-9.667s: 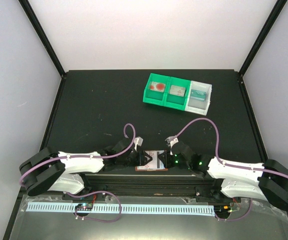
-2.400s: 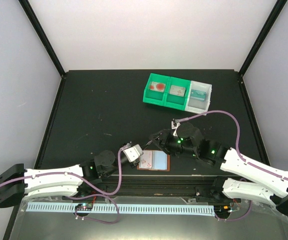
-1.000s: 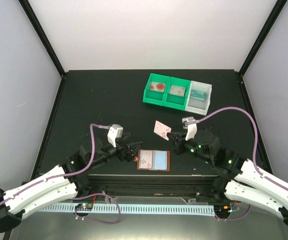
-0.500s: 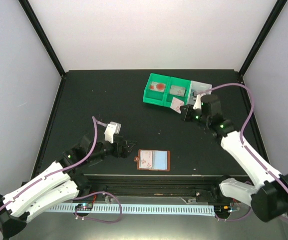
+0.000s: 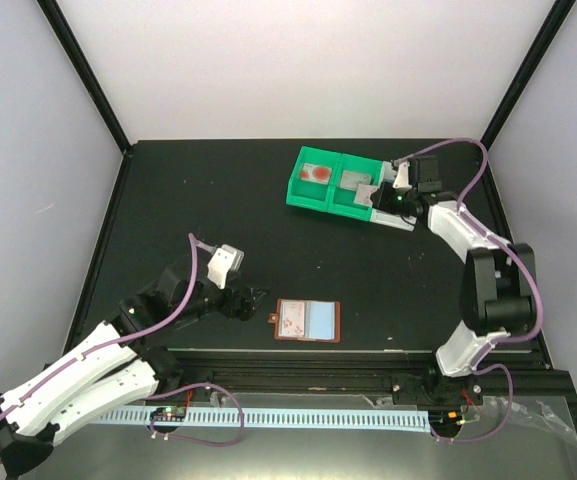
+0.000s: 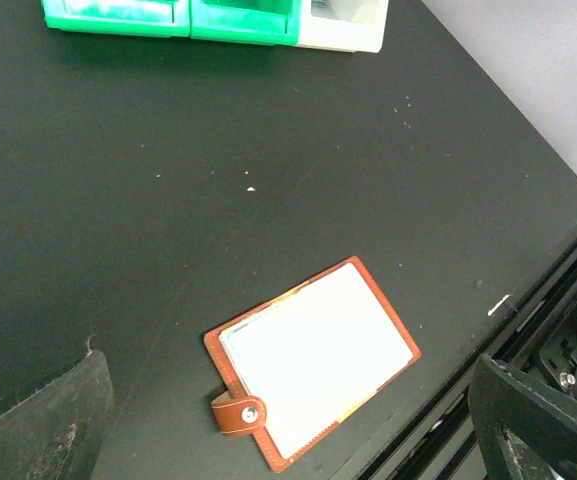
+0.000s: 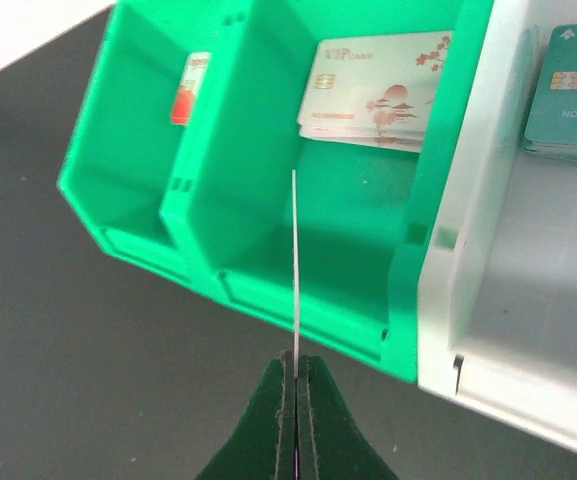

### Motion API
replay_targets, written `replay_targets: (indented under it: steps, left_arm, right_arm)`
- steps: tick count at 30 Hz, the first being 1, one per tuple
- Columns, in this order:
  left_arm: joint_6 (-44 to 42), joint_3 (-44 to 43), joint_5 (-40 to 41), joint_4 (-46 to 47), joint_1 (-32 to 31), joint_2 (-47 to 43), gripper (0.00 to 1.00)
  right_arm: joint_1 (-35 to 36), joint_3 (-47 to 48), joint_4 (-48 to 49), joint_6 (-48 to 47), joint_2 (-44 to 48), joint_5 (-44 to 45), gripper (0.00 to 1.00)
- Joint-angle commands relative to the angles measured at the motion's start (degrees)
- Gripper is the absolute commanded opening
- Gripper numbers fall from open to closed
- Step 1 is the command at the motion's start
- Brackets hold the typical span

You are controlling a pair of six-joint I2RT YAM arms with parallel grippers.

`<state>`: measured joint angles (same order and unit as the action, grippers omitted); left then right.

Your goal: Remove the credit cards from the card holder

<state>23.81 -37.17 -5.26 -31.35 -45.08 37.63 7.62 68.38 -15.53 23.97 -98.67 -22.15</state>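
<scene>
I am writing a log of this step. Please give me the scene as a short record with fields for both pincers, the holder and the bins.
left pincer: open, empty, beside holder
right pincer: shut on card, held edge-on at middle bin
holder: open, flat on table, not yet emptied
middle bin: green, holds VIP cards
bins: two green, one white, in a row

Reddish-brown card holder [image 6: 238, 413] with pale inside, matt black table [image 6: 148, 230], two bright green bins [image 7: 348, 215], one white bin [image 7: 488, 250], white card [image 7: 378, 90] with red blossom print, teal card [image 7: 576, 95] with gold chip.
</scene>
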Motion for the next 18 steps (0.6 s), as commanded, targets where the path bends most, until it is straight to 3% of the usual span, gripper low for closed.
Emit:
replay_targets:
  steps: [1,18]
  left_arm:
    - [-2.2,-1.5,1.0,-1.2,0.4,-0.4,0.99]
    - [-3.5,-1.3,2.9,-1.7,0.6,-3.2,0.99]
  right_arm:
    - [-0.3,8.3,-1.1,-2.2,-5.9,-1.5,0.01]
    - [-0.3,31.7,-8.9,1.7,-26.1,-1.2,0.02]
